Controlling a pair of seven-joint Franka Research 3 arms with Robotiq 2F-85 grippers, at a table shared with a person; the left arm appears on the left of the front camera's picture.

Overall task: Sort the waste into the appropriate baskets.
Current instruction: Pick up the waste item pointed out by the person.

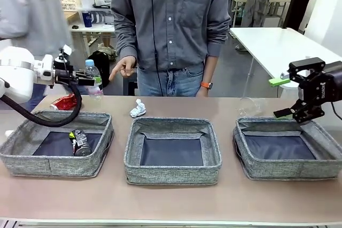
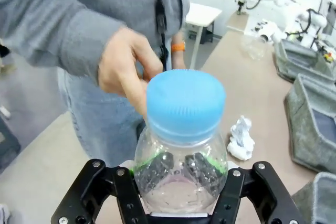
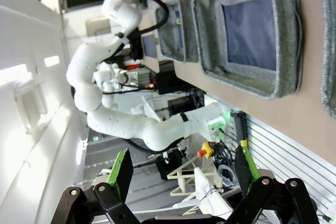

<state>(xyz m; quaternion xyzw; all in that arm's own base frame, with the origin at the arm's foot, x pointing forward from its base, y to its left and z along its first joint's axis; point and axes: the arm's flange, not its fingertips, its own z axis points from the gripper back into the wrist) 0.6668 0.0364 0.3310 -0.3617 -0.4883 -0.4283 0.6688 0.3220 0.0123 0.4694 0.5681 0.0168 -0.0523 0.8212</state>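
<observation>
My left gripper (image 1: 85, 80) is shut on a clear plastic bottle (image 1: 94, 74) with a blue cap, held above the table's far left edge. In the left wrist view its green-edged black pads press the bottle (image 2: 184, 129) from both sides at the gripper (image 2: 181, 177). A person's hand (image 1: 124, 68) hovers just right of the bottle. A dark can (image 1: 80, 142) lies in the left basket (image 1: 32, 161). Behind that basket is a red can (image 1: 65, 101). A paper wad (image 1: 138, 109) and a clear cup (image 1: 250, 105) lie behind the middle basket (image 1: 172, 174) and right basket (image 1: 251, 166). My right gripper (image 1: 284, 99) hangs open above the right basket.
The person stands at the far side, centre. In the right wrist view the open fingers (image 3: 122, 174) frame the robot base and floor, with the middle basket (image 3: 283, 85) above. A white table (image 1: 283, 41) stands behind at right.
</observation>
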